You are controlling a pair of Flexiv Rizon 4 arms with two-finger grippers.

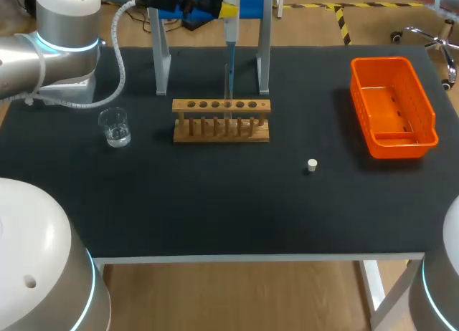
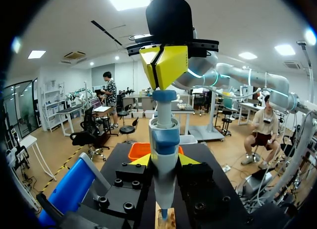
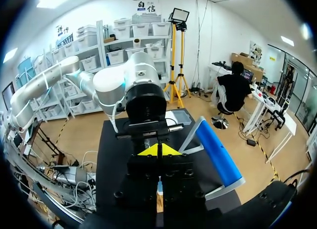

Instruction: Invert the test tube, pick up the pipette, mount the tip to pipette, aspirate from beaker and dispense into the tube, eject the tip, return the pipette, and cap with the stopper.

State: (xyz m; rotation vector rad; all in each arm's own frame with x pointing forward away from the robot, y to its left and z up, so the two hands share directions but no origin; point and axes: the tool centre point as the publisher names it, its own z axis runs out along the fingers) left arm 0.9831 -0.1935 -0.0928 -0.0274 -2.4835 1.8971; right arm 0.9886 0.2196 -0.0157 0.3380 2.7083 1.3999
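At the upper middle of the head view, the pipette is held upright, clamped on two sides by the left gripper, its tip down over the wooden test tube rack. The right gripper, fingers pressed together, is set against the pipette's top. The beaker is seen left of the rack, the stopper at lower right.

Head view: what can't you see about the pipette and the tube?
- Test tube: only a faint outline to be seen at the tip of the pipette at the rack, head view.
- Liquid in the tip: too small, every view.
- Left gripper and right gripper: mostly cut off by the head view's top edge.
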